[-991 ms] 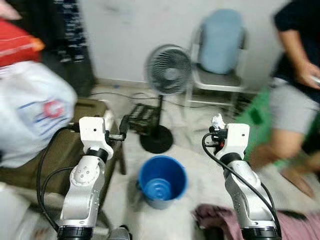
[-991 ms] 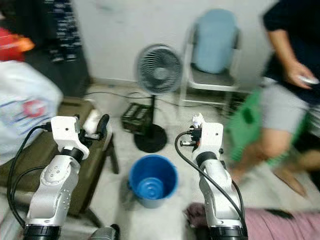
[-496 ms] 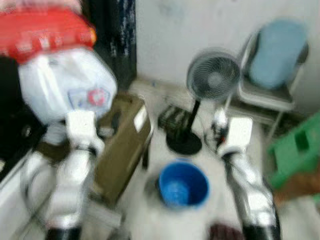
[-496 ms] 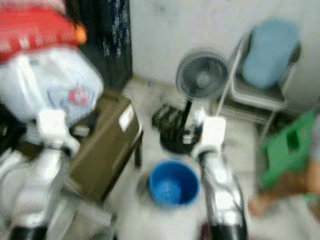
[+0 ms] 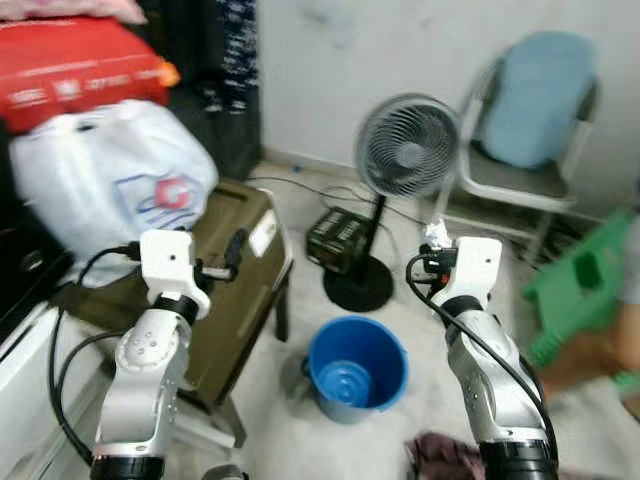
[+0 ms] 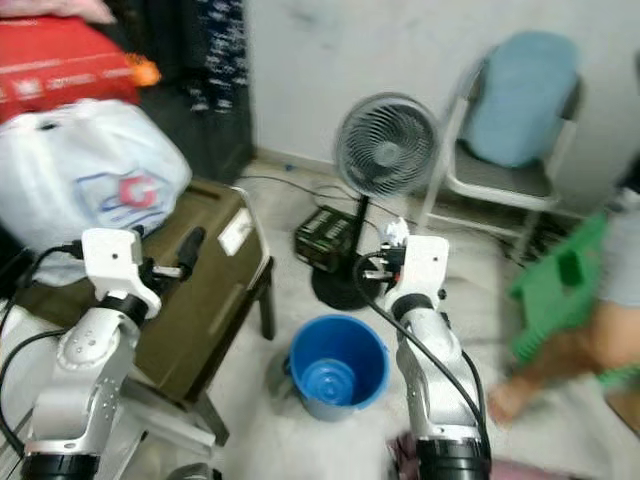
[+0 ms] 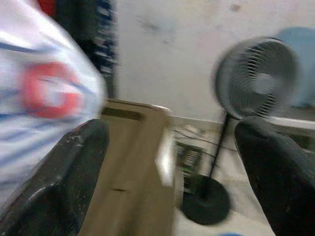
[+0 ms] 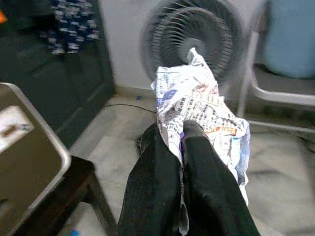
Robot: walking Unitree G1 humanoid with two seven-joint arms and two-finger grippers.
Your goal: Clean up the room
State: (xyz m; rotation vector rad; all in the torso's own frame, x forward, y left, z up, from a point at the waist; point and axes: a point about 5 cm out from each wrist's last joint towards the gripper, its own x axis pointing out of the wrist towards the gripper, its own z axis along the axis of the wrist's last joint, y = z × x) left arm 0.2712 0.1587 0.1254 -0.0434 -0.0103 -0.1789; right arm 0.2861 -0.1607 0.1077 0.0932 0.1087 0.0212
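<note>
My right gripper (image 8: 175, 130) is shut on a crumpled wad of printed paper (image 8: 197, 101), held up at chest height above the floor. The same paper (image 5: 434, 237) shows as a white scrap in front of the right wrist. A blue bucket (image 5: 357, 365) stands on the floor between my two arms, below and left of the paper. My left gripper (image 7: 170, 130) is open with nothing between its fingers, raised over an olive box (image 5: 240, 290).
A standing fan (image 5: 407, 150) and a black crate (image 5: 340, 235) sit just beyond the bucket. A white plastic bag (image 5: 110, 185) and a red box (image 5: 80, 65) are at left. At right are a chair (image 5: 535, 110), a green stool (image 5: 585, 290) and a person's leg (image 5: 600, 360). Cloth (image 5: 450, 455) lies by my feet.
The camera has swung left, blurring on the way, so the bag and olive box fill more of the view and the person has slid to the right edge. Both grippers hold as before.
</note>
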